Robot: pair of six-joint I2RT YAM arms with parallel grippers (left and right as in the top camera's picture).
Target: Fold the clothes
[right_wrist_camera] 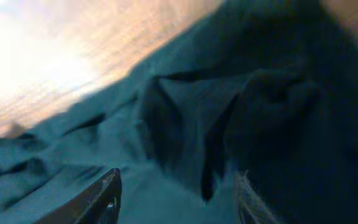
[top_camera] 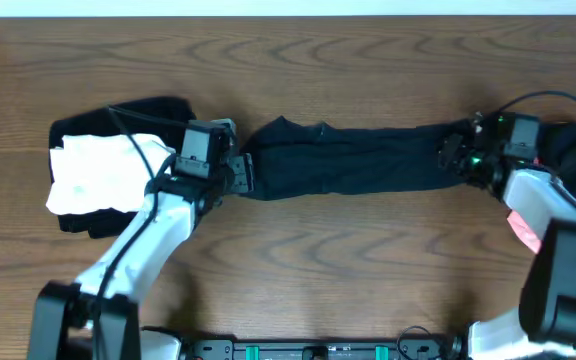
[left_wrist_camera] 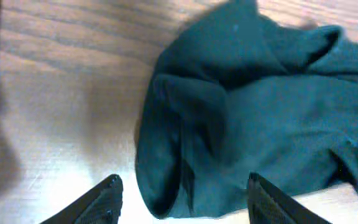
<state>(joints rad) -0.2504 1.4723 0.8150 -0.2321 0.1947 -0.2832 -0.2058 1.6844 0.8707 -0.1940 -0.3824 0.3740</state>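
1. Two robot hands work at one wooden desk [top_camera: 368, 260]: the left hand [top_camera: 241, 172] at centre-left and the right hand [top_camera: 455, 155] towards the far right.
2. One black T-shirt [top_camera: 353, 160] lies between them, gathered into a long band that runs side to side across the middle of the desk.
3. One white garment [top_camera: 98, 175] rests at the left end of the desk on top of a second black garment [top_camera: 153, 112]. This pile sits just beside the left hand, on its outer side.
4. One pink garment [top_camera: 524, 230] shows only as a small patch beside the right arm and is mostly hidden. More black cloth [top_camera: 573, 150] is heaped at the right edge; how many pieces it holds cannot be told.
5. The left hand is spread, its fingers [left_wrist_camera: 101, 202] standing apart. The band's left end lies on the wood between them, unpinched.
6. The right hand is spread as well, its fingers [right_wrist_camera: 98, 199] wide apart over rumpled dark fabric at the band's right end. Whether they touch the fabric cannot be told.
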